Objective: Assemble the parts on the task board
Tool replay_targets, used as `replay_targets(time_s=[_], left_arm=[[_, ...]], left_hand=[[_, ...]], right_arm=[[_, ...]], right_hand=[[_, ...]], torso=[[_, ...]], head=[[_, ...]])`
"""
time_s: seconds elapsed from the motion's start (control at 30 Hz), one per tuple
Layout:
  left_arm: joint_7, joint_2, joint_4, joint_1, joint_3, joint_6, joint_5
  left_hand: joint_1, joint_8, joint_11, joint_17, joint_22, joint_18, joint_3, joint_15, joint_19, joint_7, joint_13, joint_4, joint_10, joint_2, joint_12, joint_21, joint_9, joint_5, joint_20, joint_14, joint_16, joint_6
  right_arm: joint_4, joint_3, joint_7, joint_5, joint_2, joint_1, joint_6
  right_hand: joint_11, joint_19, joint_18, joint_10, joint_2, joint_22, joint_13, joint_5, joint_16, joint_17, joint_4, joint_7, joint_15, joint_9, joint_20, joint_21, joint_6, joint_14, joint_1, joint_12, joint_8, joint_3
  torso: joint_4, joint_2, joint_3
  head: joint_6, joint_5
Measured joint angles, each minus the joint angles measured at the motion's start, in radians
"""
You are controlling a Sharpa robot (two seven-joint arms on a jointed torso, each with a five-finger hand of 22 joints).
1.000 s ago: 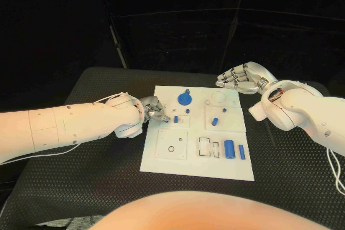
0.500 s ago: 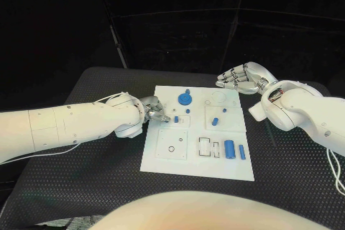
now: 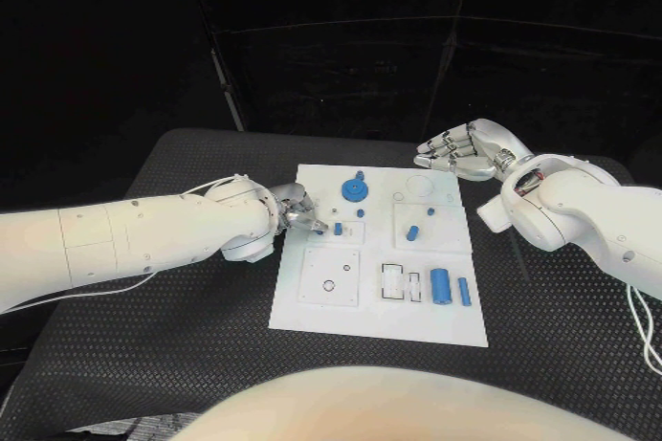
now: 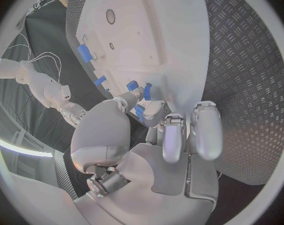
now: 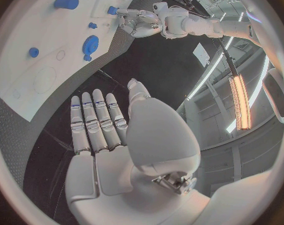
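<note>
Nothing has visibly moved. Left hand (image 3: pixel 291 214) rests at the task board (image 3: pixel 316 307)'s left edge, fingers (image 4: pixel 155 113) pinching a small upright blue peg (image 3: pixel 337 229); it is far nearer. Right hand (image 3: pixel 462 149), fingers spread, hovers beyond the board's far right corner.

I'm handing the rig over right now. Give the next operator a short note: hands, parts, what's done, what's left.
Left hand: at the task board's left edge, fingertips at a small blue part; whether it grips it, I cannot tell.
Right hand: open, holding nothing, raised beyond the board's far right corner.
Parts: blue gear near the far edge, blue peg mid-right, large blue cylinder and slim blue piece near right.
Done: unclear.
Left: several parts appear loose; the ring hole is empty.
</note>
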Motion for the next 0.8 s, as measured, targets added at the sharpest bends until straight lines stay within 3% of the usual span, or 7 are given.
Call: replay_targets(time_s=[0.8], left_arm=[[-0.002, 0.010, -0.015, 0.002, -0.001, 0.028, -0.003]], left_hand=[[-0.052, 0.008, -0.004, 0.000, 0.000, 0.000, -0.026, 0.000, 0.000, -0.003, 0.002, 0.026, 0.004, -0.012, 0.004, 0.000, 0.011, 0.000, 0.000, 0.000, 0.000, 0.002]], right_arm=[[-0.003, 0.000, 0.000, 0.002, 0.003, 0.000, 0.009]], right_hand=[[0.000, 0.000, 0.000, 0.000, 0.000, 0.000, 0.000, 0.000, 0.000, 0.000, 0.000, 0.000, 0.000, 0.000, 0.000, 0.000, 0.000, 0.000, 0.000, 0.000, 0.000, 0.000]], torso=[[0.0009, 0.000, 0.0001]], head=[[0.000, -0.002]])
